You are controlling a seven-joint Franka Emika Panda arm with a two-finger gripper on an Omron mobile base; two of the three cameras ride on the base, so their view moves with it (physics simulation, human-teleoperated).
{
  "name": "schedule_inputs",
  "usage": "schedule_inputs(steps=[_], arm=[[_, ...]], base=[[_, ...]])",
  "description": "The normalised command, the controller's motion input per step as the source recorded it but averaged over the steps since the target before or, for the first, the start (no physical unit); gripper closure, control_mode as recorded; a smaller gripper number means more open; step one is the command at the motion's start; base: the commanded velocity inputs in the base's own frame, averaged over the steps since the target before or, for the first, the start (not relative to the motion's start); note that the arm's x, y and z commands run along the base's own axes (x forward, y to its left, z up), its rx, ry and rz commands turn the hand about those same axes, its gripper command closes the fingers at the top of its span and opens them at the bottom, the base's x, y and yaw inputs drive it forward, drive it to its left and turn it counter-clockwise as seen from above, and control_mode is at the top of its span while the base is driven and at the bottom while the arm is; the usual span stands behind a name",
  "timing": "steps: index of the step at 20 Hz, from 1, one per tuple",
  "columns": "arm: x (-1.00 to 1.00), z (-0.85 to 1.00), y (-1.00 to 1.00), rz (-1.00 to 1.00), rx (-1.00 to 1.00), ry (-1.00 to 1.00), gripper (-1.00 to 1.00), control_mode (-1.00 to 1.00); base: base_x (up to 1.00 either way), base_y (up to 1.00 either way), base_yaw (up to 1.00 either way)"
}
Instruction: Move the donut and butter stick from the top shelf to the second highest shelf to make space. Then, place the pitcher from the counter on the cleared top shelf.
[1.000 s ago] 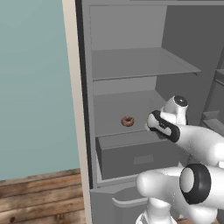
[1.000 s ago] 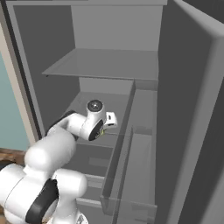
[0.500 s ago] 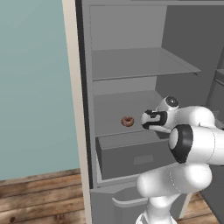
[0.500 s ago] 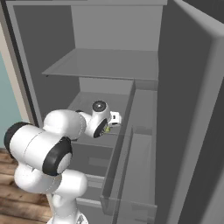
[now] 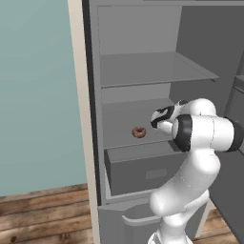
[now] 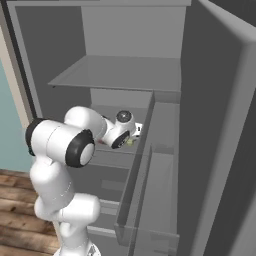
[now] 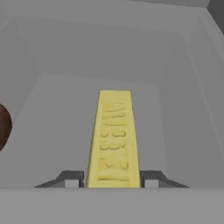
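Observation:
My gripper [image 7: 111, 181] is shut on the yellow butter stick [image 7: 113, 140], which juts forward over the second highest shelf [image 7: 57, 113]. In the left base view the gripper [image 5: 158, 119] reaches into the fridge just right of the brown donut [image 5: 138, 132], which lies on that second highest shelf [image 5: 119, 125]. The donut [image 7: 2, 127] also peeks in at the hand view's left edge. A sliver of the butter stick [image 6: 131, 142] shows under the hand in the right base view. The top shelf [image 5: 152, 71] above is bare. The pitcher and the counter are out of view.
A boxy grey drawer [image 5: 143, 167] sits below the second highest shelf. The open fridge door with its bins [image 6: 160, 165] stands close on the right of the arm. A beige wall edge [image 5: 78, 119] borders the fridge on the left.
The arm's elbow has swung up and around. The hand with the butter stick has moved a little left and deeper over the second highest shelf, closer to the donut.

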Motion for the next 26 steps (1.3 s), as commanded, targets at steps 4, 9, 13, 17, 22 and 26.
schedule_inputs(steps=[4, 9, 13, 17, 22, 26], arm=[[0.61, -0.11, -0.01, 0.00, 0.03, 0.00, 1.00, -1.00], [0.49, -0.26, 0.00, 0.00, 0.01, -0.06, -1.00, -1.00], [0.34, -0.38, 0.00, 0.00, 0.00, -0.08, -1.00, -1.00], [0.16, -0.38, 0.00, 0.00, 0.00, -0.06, -1.00, -1.00], [-0.06, -0.07, 0.00, 0.00, 0.00, -0.06, -1.00, -1.00], [-0.35, 0.26, 0.00, 0.00, 0.00, -0.03, -1.00, -1.00]], base=[[0.00, 0.00, 0.00], [0.00, 0.00, 0.00], [0.00, 0.00, 0.00], [0.00, 0.00, 0.00], [0.00, 0.00, 0.00], [0.00, 0.00, 0.00]])
